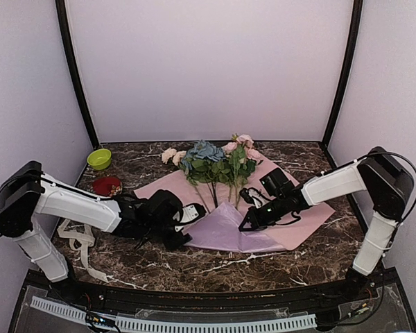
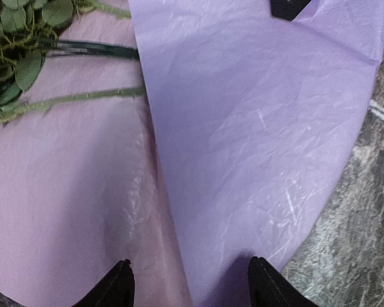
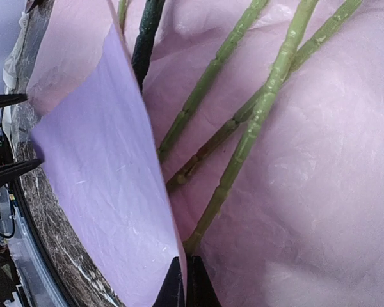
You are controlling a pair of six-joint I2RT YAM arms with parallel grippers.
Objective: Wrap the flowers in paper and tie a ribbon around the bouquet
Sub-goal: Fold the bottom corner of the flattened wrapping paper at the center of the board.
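You have the dark marble table [image 1: 215, 267] with the paper [image 1: 225, 232] spread across its middle, pink face up, its near corner folded over so the lilac face shows. The flowers [image 1: 215, 166] lie on the pink face, blooms toward the far edge, stems pointing toward the near edge and running beside the raised flap. The ribbon [image 1: 80, 239] lies loose on the table at the left, beside your left arm, well apart from the paper. Your right gripper [image 3: 182, 284] is pressed together on the flap's edge, pinching the paper. Your left gripper [image 2: 192, 284] stands spread at the flap's other side, one finger over pink, the other over lilac, holding nothing. A green bowl [image 1: 99, 159] and a red cup [image 1: 107, 185] sit at the far left
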